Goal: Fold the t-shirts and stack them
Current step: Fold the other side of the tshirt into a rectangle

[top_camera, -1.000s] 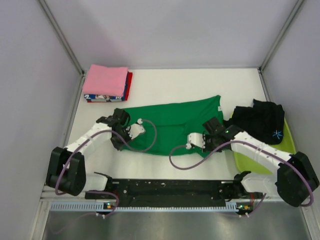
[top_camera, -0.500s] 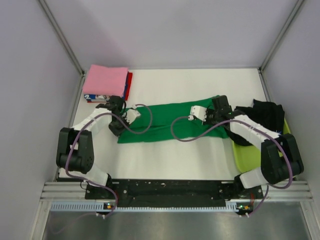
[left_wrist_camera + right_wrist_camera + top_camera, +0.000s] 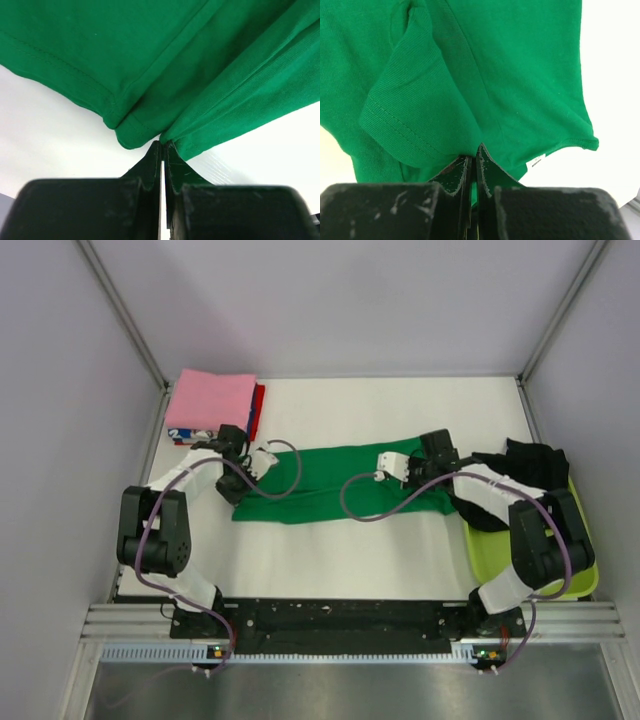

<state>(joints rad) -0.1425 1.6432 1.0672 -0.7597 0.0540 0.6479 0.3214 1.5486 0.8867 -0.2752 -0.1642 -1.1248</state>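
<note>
Overhead and wrist views of a two-arm station. The green t-shirt (image 3: 330, 485) lies across the middle of the white surface (image 3: 380, 410) as a long doubled band. It runs from near the left edge towards the right edge, and its right end sits slightly farther from the arm bases than its left.

The left gripper (image 3: 162, 145) is closed, its two fingers pressed together on a bunched fold of green cloth at the band's left end, beside a stitched hem. The right gripper (image 3: 474, 150) is likewise closed, pinching green cloth at the band's right end just below a sleeve hem. A small white label (image 3: 536, 161) shows at the cloth edge nearby.

At the far left corner of the surface stands a stack of folded shirts. The pink t-shirt (image 3: 210, 400) lies on top, the red t-shirt (image 3: 260, 410) shows at the stack's right side, and the blue-white printed t-shirt (image 3: 195, 437) shows at its near side.

By the right edge, the black t-shirt (image 3: 520, 475) lies crumpled over the far end of the lime-green tub (image 3: 580, 570), just beside the green band's right end.
</note>
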